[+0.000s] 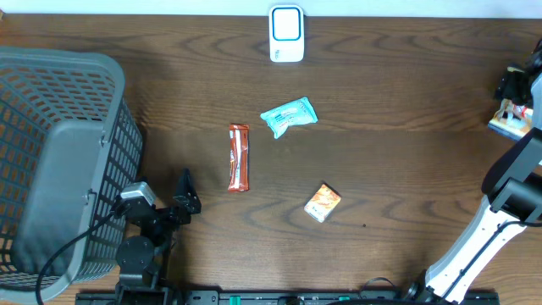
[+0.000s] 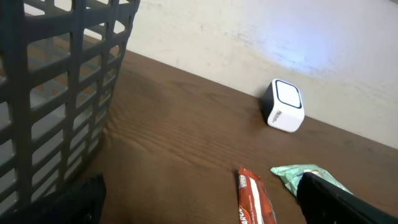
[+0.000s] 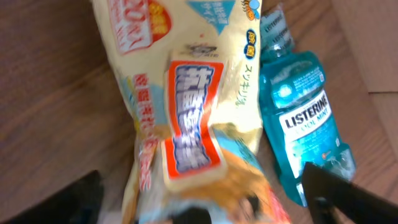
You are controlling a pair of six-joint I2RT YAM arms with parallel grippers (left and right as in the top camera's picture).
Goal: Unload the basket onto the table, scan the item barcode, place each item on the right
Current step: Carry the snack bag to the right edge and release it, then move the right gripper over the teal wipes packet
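Right tool [image 3: 200,183] spread wide over a yellow snack bag [image 3: 186,93] beside a LISTERINE bottle [image 3: 305,124]; left tool [image 2: 202,183] also spread, empty

Overhead: high above, straight down, whole table [image 1: 406,169]. Left wrist: low at near left, facing far; shares basket [image 2: 56,93], scanner [image 1: 286,34], red bar [image 1: 239,158], teal packet [image 1: 288,116] with overhead. Right wrist: far right, close above snack bag [image 3: 193,112], mouthwash bottle [image 3: 305,118].

A mock shop checkout: wooden table [image 1: 406,169], grey shopping basket [image 1: 59,93], white barcode scanner [image 1: 286,34], packaged snacks [image 1: 239,158].
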